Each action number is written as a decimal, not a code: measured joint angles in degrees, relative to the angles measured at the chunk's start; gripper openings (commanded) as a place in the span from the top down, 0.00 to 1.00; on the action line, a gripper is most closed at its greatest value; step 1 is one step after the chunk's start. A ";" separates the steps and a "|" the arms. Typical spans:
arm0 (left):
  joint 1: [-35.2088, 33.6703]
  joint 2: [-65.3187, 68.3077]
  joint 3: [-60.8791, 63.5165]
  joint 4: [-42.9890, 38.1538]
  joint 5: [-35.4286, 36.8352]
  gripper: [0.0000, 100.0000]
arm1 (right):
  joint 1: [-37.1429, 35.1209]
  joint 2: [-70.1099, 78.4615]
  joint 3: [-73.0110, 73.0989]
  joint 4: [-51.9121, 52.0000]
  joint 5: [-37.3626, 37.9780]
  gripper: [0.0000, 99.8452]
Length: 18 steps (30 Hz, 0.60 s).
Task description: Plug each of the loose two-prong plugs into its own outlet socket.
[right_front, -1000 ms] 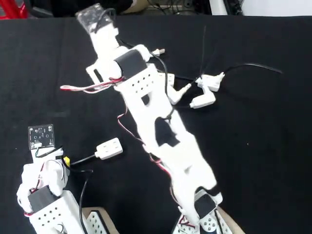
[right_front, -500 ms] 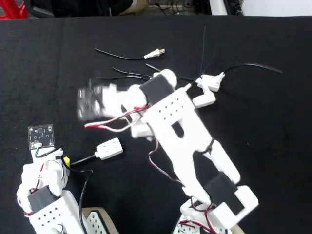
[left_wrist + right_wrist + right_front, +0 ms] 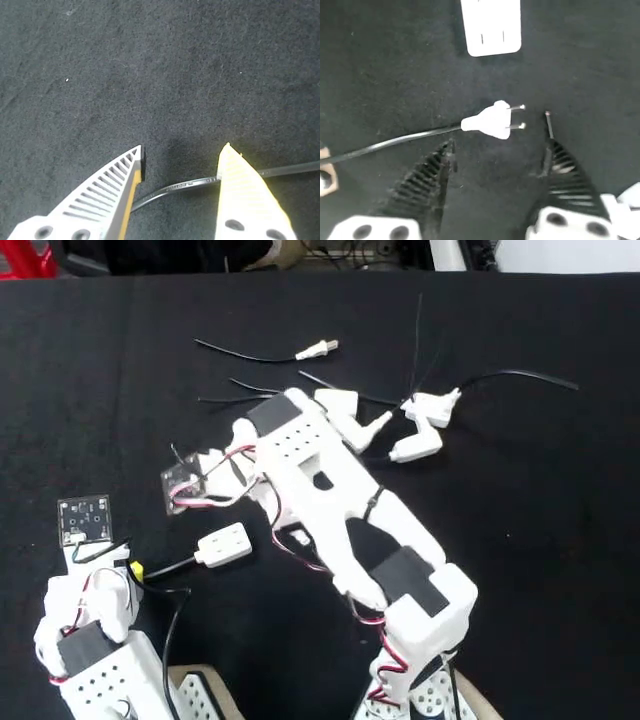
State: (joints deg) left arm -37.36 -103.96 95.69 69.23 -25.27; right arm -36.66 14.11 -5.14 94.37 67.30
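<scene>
Black cloth table (image 3: pixel 560 540) bears a plug (image 3: pixel 320 346); perhaps cables (image 3: pixel 335 254) beyond.

table (image 3: pixel 560 540): black cloth | on it: outlet socket (image 3: pixel 224 543), plug (image 3: pixel 318 346), black cable (image 3: pixel 250 359) | white cluster (image 3: pixel 425 425): perhaps sockets

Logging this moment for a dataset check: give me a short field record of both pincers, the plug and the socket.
plug: loose on the black table, both prongs bare
socket: white, apart from the plug, visible slots empty
right pincer: open, over the plug
left pincer: open, over a black cable
</scene>
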 measured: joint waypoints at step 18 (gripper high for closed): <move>0.00 0.00 0.00 1.41 -2.99 0.75 | 0.00 -27.60 46.95 -31.91 -43.87 0.75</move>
State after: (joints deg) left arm -37.36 -103.96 95.69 70.64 -28.26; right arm -36.66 -13.49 41.80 62.46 23.43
